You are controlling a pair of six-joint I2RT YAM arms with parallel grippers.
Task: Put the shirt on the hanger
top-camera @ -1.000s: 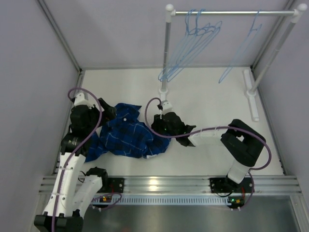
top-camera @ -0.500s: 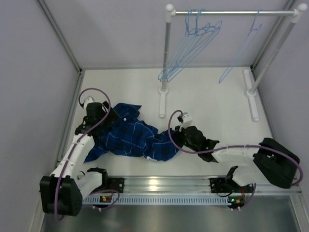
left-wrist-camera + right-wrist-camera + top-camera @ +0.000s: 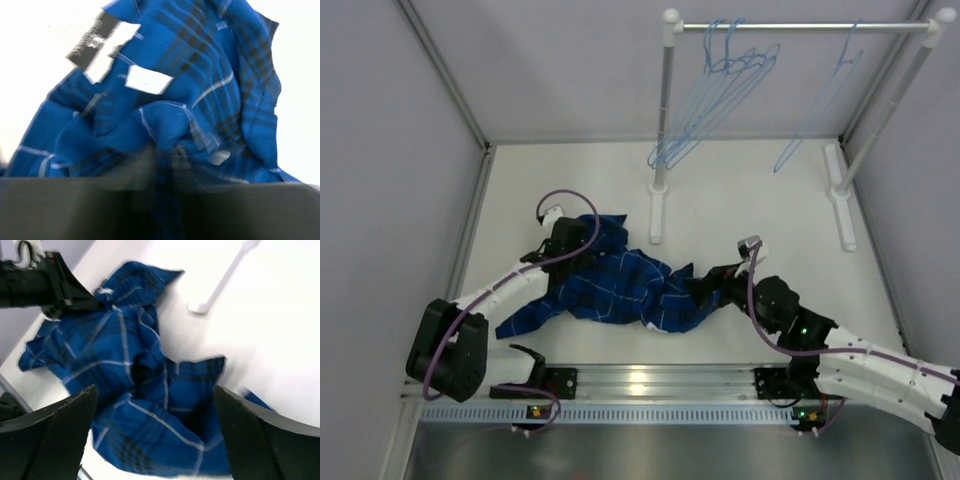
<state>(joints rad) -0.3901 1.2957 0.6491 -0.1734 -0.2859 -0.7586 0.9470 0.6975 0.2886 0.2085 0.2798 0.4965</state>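
Logging the shirt [image 3: 620, 290] as a crumpled heap on the white table [image 3: 770, 200], near the front edge, stretched left to right between the two arms. Not on any hanger.

Finding the left gripper [image 3: 582, 238] low over the heap's upper left end, by the collar. From the left wrist: only folds of blue plaid close up, with a white label [image 3: 148, 80] and a black tag [image 3: 92, 42] near the top. Own fingers swallowed by dark blur along the bottom edge. Cannot tell open from closed there, nor any hold on cloth.

Placing the right gripper [image 3: 718, 285] at the heap's right end, just at the cloth's edge. From the right wrist: both fingers [image 3: 50, 440] spread wide at the lower corners, nothing pinched between them, plaid cloth on the table beyond. Marking that pincer as open. Also catching the left arm [image 3: 45, 282] in the upper left corner of that view, at the far end of the shirt, and a white rack foot [image 3: 222, 282] on the table behind.

Noting a rack at the back: metal rail [image 3: 800, 27] across white posts [image 3: 665, 110]. Counting a bunch of pale-blue wire hangers [image 3: 720, 90] hooked near the rail's left end and a lone hanger [image 3: 817, 108] further right, all well apart from the shirt and both grippers.
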